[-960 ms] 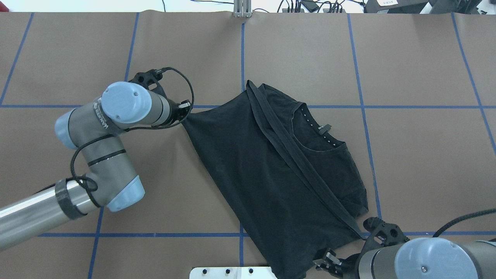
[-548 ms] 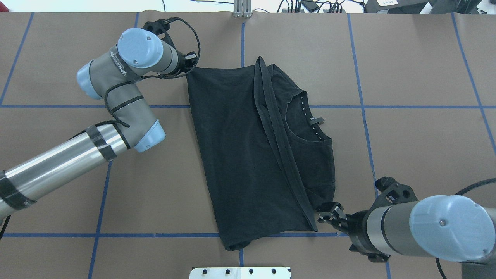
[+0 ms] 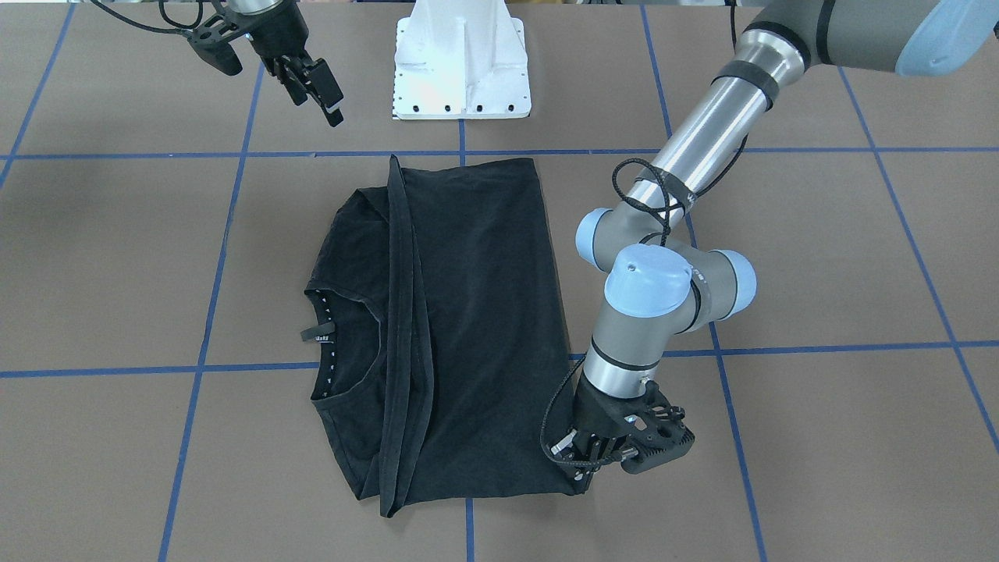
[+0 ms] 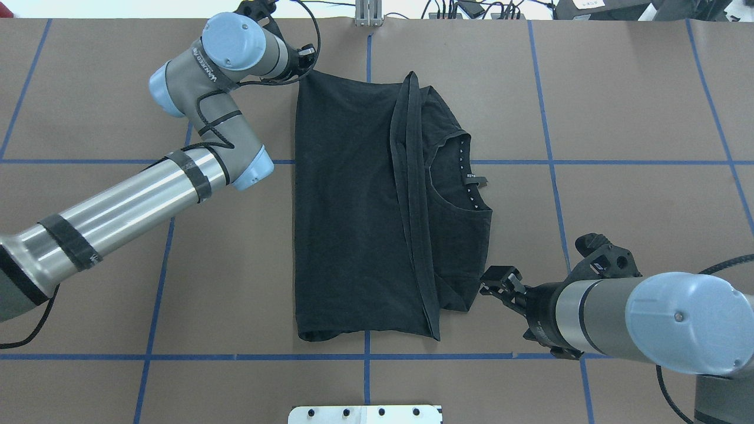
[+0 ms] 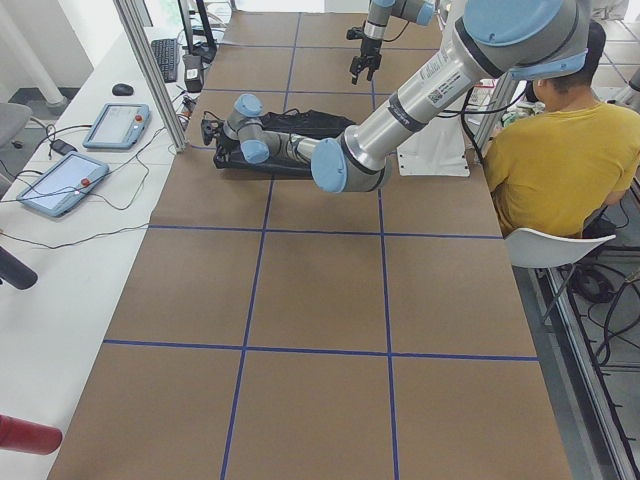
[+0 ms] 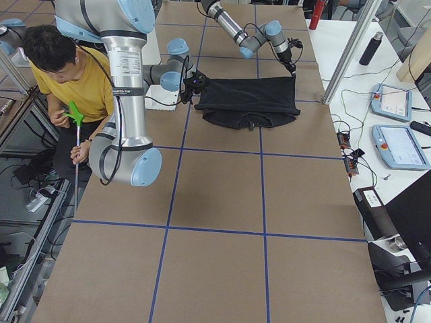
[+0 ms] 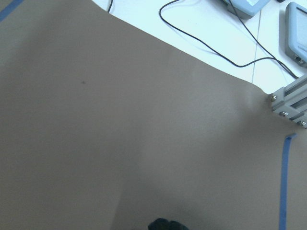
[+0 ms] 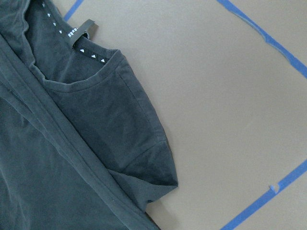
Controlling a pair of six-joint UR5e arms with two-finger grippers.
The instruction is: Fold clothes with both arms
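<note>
Near the middle of the brown table mat (image 4: pixel 618 106) lies the black T-shirt (image 4: pixel 347 206). Its plain side is up and it is flat. One large panel is doubled over the body, so only the collar, with its neck label (image 4: pixel 474 178), and one short sleeve show on my right-hand side. A hem band (image 4: pixel 407 194) runs along the edge of that folded panel from the far edge of the cloth to the near one. The long sides sit roughly parallel to the blue tape lines (image 4: pixel 551 118).

At the shirt's far left corner is the left gripper (image 3: pixel 576 459). It is down at the mat with its fingers drawn together on that corner, and as far as I can judge it is pinching the fabric. Its wrist camera gives me mostly bare mat, with some blue tape and the white table beyond, and a dark blur at the bottom edge. The right gripper (image 3: pixel 311 87) hangs above the mat just beside the near sleeve, with its fingers apart and nothing between them.

I read this as the layout step after a first fold, with the cloth squared for the next one. For that I would free the left corner. Then I would bring both grippers down on the two corners of one short edge, pinch through every layer, and carry them across together so the doubled panel does not slide off the collar side.
</note>
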